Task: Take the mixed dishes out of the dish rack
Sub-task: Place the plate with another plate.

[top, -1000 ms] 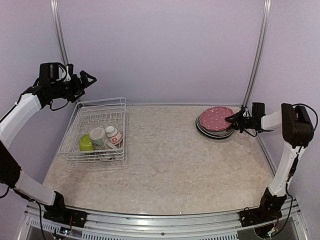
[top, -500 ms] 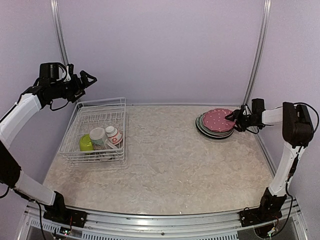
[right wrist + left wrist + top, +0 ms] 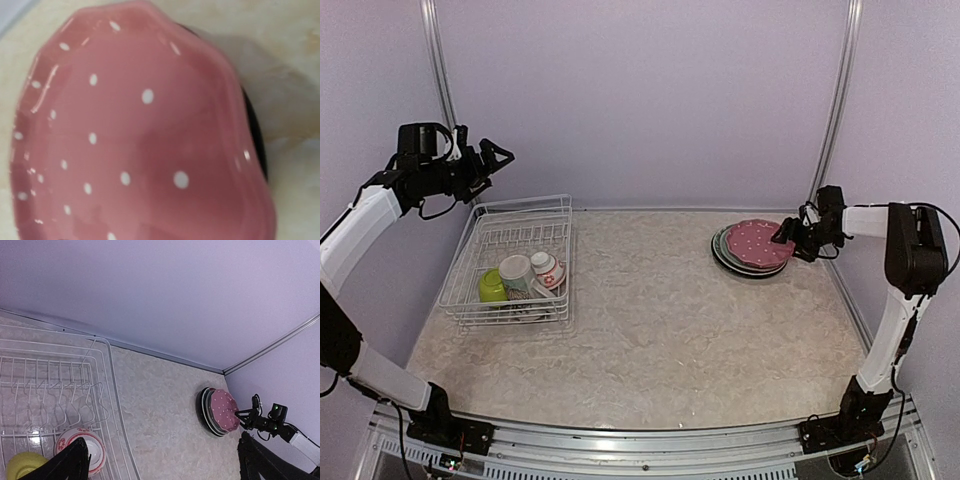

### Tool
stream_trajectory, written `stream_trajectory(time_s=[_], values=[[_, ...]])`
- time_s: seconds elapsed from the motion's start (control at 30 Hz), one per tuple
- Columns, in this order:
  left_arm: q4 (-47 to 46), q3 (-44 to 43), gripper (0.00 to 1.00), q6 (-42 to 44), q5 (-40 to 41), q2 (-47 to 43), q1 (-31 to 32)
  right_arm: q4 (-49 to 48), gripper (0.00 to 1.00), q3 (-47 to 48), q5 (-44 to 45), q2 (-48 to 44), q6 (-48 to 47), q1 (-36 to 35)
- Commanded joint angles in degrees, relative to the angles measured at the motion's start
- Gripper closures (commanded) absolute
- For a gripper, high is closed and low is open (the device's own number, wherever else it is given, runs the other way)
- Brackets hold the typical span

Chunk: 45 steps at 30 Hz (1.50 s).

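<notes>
The right claw (image 3: 786, 237) is released, its jaws apart at the right rim of the pink polka-dot plate (image 3: 756, 238). That plate lies atop a stack of plates (image 3: 722, 252) on the counter (image 3: 660, 320). The left claw (image 3: 498, 160) gapes wide and empty above the far end of the dish rack (image 3: 520, 235). A lime-green bowl (image 3: 492, 286), a cream mug (image 3: 515, 272) and a white-and-red bowl (image 3: 547, 268) sit at the rack's near end.

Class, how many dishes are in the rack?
3, in the rack, near end: green bowl left, cream mug middle, white-and-red bowl right. More may be hidden.
</notes>
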<state>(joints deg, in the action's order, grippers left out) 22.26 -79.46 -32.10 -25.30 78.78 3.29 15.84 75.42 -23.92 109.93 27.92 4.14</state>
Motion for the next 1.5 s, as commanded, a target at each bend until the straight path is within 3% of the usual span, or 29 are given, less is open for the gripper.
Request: stream_trajectory(time_s=[0.0,0.47,0.7,0.87,1.03,1.2,1.37,1.47], values=[[1.3,-2.3,0.01,0.8,-1.1,-0.3,-0.5,6.8,0.22,4.5,8.0,0.2,-4.7,-2.4],[1.8,-2.9,0.01,1.1,-2.3,-0.3,0.1,14.0,0.17,7.4,16.3,-2.9,-9.1,-6.0],[3.8,-5.4,0.01,-0.2,-5.2,2.4,1.4,12.1,0.01,-3.4,18.9,-13.1,-8.9,-6.6],[4.7,-5.7,0.01,1.0,-3.2,2.2,4.2,10.4,0.0,-11.5,20.6,-19.6,-4.5,-5.7],[5.7,-6.1,0.01,2.1,-1.3,2.1,7.0,6.7,0.0,-19.2,16.1,-26.8,-3.8,-5.7],[8.7,-7.3,0.01,5.6,8.9,2.5,12.5,3.5,0.0,-23.2,14.4,-34.4,-2.0,-8.4],[12.2,-8.8,0.01,7.3,32.5,3.0,19.5,2.7,0.0,-24.4,16.1,-38.5,-1.0,-11.5],[13.9,-6.7,0.01,6.6,33.8,2.2,20.1,1.6,0.0,-24.7,13.4,-39.5,-1.5,-12.2]])
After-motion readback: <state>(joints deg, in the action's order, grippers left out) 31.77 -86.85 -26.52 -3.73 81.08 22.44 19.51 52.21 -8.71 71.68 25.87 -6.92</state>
